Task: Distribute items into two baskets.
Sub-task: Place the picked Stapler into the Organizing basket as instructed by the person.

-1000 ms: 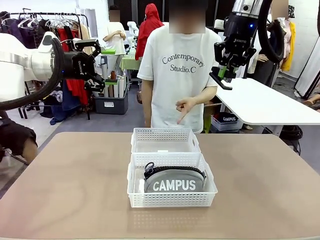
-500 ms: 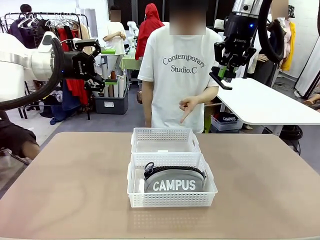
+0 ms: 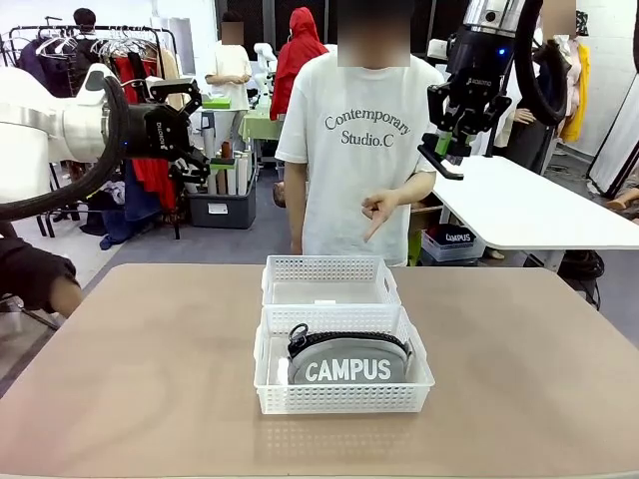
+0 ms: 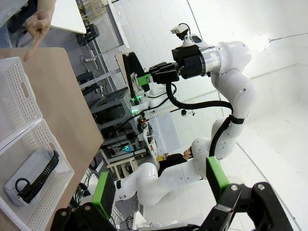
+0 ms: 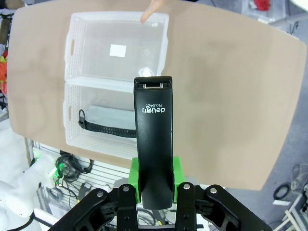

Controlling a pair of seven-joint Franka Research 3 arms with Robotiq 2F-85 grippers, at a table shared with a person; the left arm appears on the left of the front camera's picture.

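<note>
The grey CAMPUS pouch [image 3: 347,364] lies in the near white basket [image 3: 270,399]. Behind it, the far basket [image 3: 329,265] holds nothing but its label. High at the right, above the table's far edge, my right gripper [image 3: 446,150] is shut on the black stapler [image 3: 440,162]. Seen from the right wrist, the stapler [image 5: 153,130] stands between the green pads of that gripper [image 5: 154,185], over the near basket [image 5: 72,115] and the pouch [image 5: 108,122]. At the upper left my left gripper [image 3: 200,135] hangs open, holding nothing. The left wrist view shows this gripper [image 4: 161,185] open.
A person stands at the far side, one hand [image 3: 377,210] pointing down over the far basket [image 5: 77,48], the fingertip [image 5: 154,7] at its far rim. Bare brown tabletop [image 3: 130,359] lies on both sides of the baskets. A white table [image 3: 519,205] stands behind right.
The person's pointing hand has shifted slightly to the right. Both arms and the baskets have stayed still.
</note>
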